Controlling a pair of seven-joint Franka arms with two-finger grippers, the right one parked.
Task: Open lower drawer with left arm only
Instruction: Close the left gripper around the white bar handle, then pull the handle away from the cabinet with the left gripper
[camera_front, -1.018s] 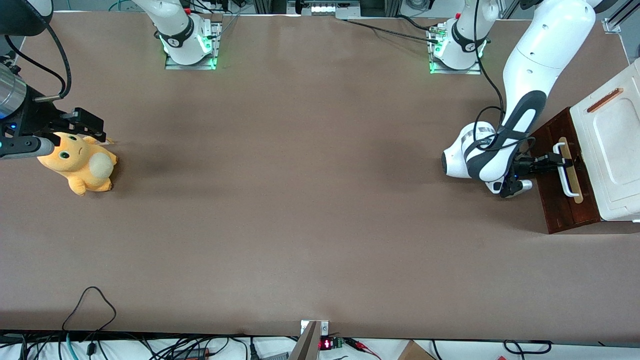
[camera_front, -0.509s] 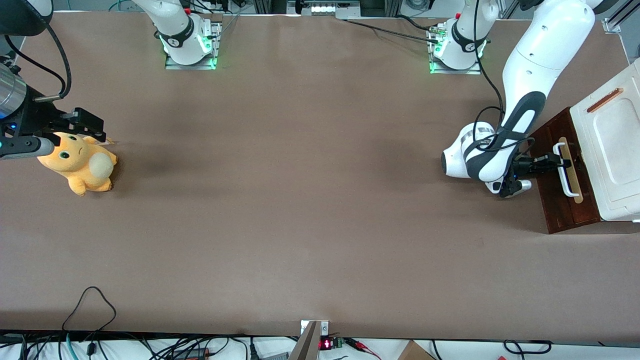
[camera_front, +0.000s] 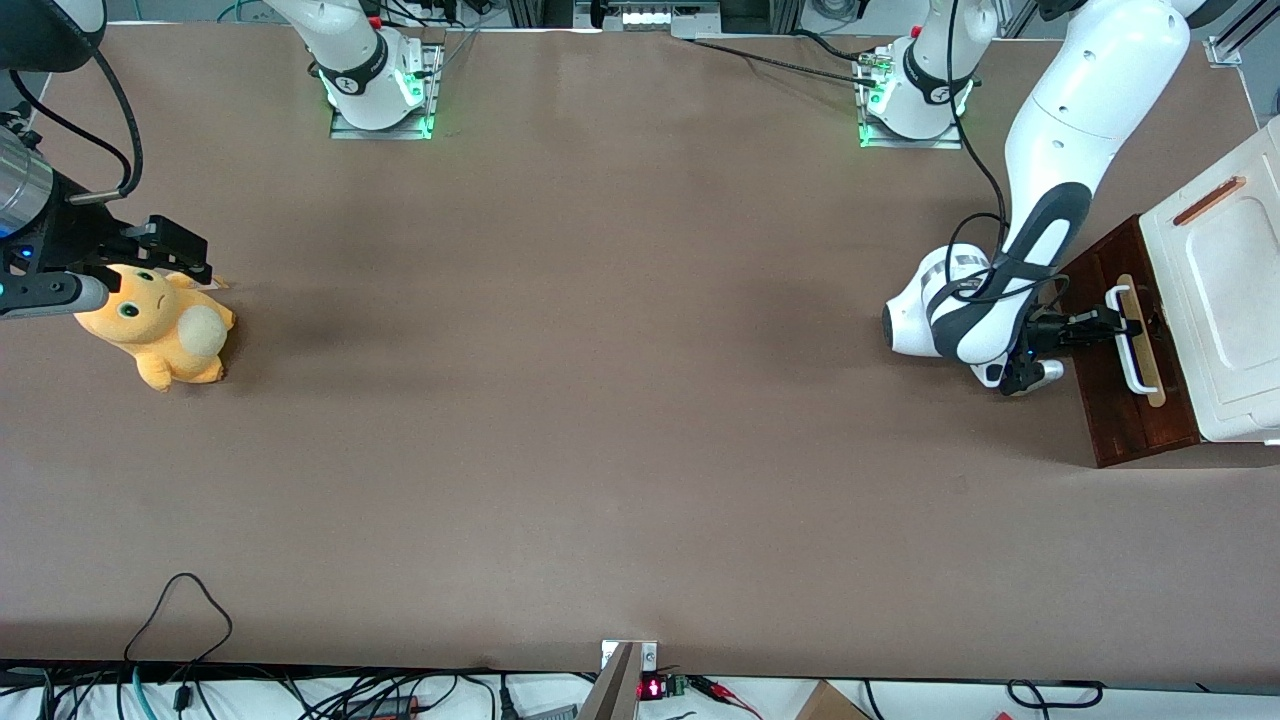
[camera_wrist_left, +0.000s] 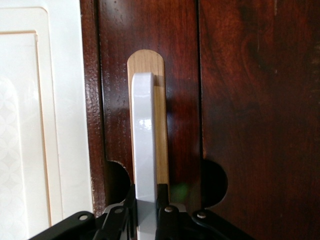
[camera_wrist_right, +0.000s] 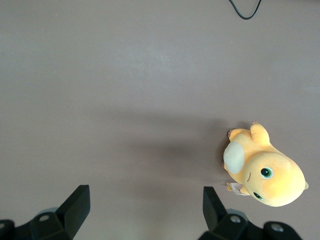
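The lower drawer shows its dark red-brown front under the white cabinet top, at the working arm's end of the table. A white loop handle sits on a pale wood strip. The left arm reaches down in front of the drawer. Its black gripper is shut on the handle, with the fingers pressed against both sides of the white bar. No light wood inside of the drawer is visible.
An orange plush toy lies toward the parked arm's end of the table, also seen in the right wrist view. The arm bases stand along the table edge farthest from the front camera. Cables trail at the nearest edge.
The gripper and the handle have stayed in the same place. The gripper has closed further on the handle.
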